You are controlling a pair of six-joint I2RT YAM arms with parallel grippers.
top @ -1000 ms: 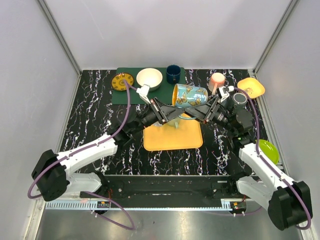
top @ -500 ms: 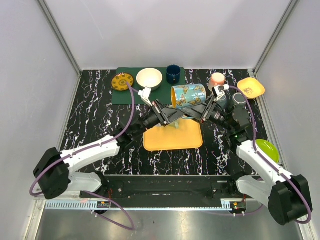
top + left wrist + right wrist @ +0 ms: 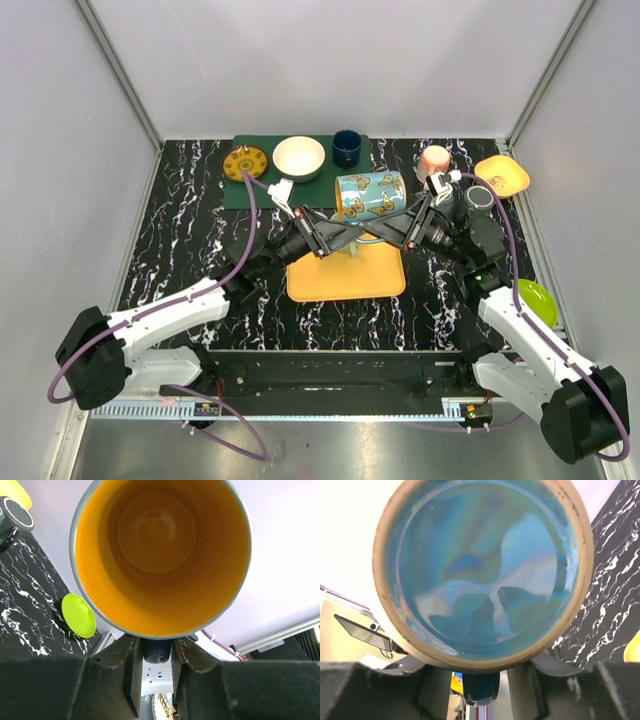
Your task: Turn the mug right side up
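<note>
The mug [image 3: 372,193], light blue with butterflies and a yellow inside, hangs on its side above the orange mat [image 3: 345,275], mouth to the left. My left gripper [image 3: 340,234] is shut on the mug's dark handle from below; in the left wrist view the mug's mouth [image 3: 160,555] fills the frame and the left gripper [image 3: 157,652] pinches the handle. My right gripper [image 3: 392,232] comes in from the other side. In the right wrist view the mug's base [image 3: 480,570] faces me. The right gripper [image 3: 479,686] straddles the handle [image 3: 481,690], a thin gap on each side.
At the back stand a green mat [image 3: 240,190] with a patterned plate [image 3: 245,163], a white bowl [image 3: 299,156] and a dark blue cup [image 3: 347,147]. On the right are a pink cup [image 3: 434,160], a grey mug [image 3: 478,198], an orange bowl [image 3: 503,175] and a green plate [image 3: 535,300].
The mug has drifted a little left, levelling onto its side. My right jaws have narrowed around the handle. The left grip is unchanged.
</note>
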